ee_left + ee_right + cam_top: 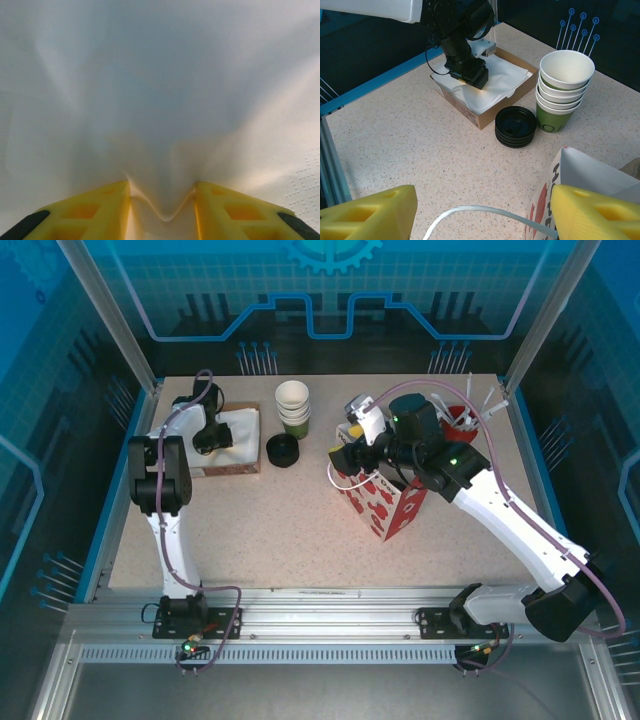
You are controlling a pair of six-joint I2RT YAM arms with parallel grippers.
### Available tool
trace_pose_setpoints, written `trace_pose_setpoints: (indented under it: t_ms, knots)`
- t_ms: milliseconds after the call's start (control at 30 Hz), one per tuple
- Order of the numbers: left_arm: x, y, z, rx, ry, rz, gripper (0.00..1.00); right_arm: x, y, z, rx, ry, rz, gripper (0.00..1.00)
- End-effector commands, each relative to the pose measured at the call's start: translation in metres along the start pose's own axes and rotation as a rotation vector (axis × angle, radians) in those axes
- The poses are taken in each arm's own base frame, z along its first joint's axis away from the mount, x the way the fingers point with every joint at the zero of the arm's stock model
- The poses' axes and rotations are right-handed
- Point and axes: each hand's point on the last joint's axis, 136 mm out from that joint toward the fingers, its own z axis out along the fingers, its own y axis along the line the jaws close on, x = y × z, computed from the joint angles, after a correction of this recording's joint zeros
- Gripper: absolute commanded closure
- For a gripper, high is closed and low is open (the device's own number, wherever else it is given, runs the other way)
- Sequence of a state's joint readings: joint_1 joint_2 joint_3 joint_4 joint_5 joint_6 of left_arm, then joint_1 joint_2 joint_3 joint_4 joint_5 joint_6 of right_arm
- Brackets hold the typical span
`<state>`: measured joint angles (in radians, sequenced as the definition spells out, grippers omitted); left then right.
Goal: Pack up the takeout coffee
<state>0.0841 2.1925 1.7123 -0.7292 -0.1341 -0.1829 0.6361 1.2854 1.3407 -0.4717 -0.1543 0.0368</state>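
Two arms — left claw (162, 189) angled down, pinching white paper (150, 75), right claw (482, 200) spread open over gift bag (590, 175).

Speckled beige counter (300, 530), cardboard box (460, 107) far left, black lid stack (283, 451) beside it, green cup stack (293, 408) behind, gift bag (385, 505) centre-right

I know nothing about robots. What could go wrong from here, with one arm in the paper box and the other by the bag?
The left gripper has white paper bunched between its fingers in the cardboard box; it may lift several sheets or tear one. The right gripper stands open around the white handle of the gift bag; a tug could tip it. The cup stack and black lids sit near the box and could get knocked.
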Motion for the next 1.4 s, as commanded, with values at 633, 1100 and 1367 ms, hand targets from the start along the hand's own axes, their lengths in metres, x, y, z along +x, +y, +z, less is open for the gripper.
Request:
trace_pose_setpoints:
  t_ms: [633, 1100, 1367]
  knots:
    - [-0.013, -0.002, -0.030, 0.029, -0.043, -0.003, 0.72, 0.009, 0.006, 0.006, -0.026, 0.027, 0.019, 0.27]
    - [-0.020, -0.003, -0.047, 0.040, -0.079, 0.000, 0.84, 0.006, 0.007, 0.006, -0.033, 0.025, 0.020, 0.27]
    - [-0.032, -0.004, -0.095, 0.069, -0.178, -0.016, 0.92, -0.002, 0.010, -0.002, -0.031, 0.011, 0.027, 0.27]
